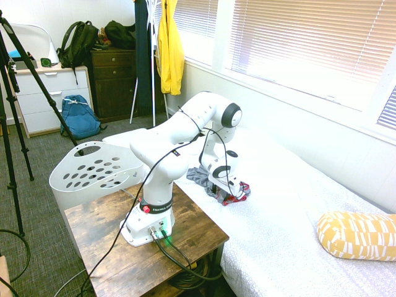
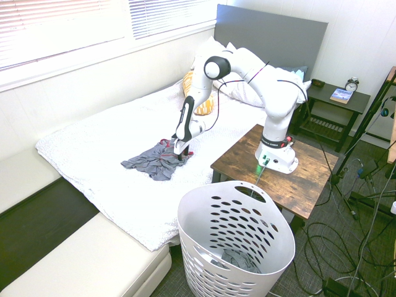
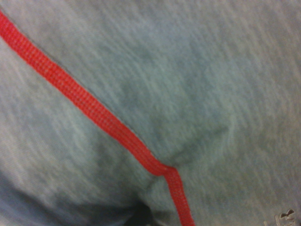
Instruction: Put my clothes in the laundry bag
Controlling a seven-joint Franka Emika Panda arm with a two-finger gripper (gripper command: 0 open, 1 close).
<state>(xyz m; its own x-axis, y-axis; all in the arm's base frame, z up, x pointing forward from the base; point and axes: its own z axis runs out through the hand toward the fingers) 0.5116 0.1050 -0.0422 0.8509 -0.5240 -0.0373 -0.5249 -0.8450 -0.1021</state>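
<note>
The clothes point(image 2: 153, 164) are a small grey garment with red trim, lying crumpled on the white bed near its edge. My gripper point(image 2: 180, 153) points straight down and is pressed into the garment's right end, where the red trim bunches up point(image 1: 240, 193). The wrist view is filled with the grey fabric point(image 3: 197, 89), crossed by a red trim band point(image 3: 94, 113). The laundry bag point(image 2: 235, 232) is a white plastic basket with oval holes. It stands on the floor beside the wooden table, and some grey fabric lies at its bottom point(image 2: 240, 260).
The arm stands on a wooden side table point(image 1: 192, 238) beside the bed point(image 1: 297, 185), next to the basket point(image 1: 93, 170). A yellow patterned pillow point(image 1: 357, 235) lies further along the bed. A blue backpack point(image 1: 80, 117) and a hanging yellow jacket point(image 1: 170, 49) are across the room.
</note>
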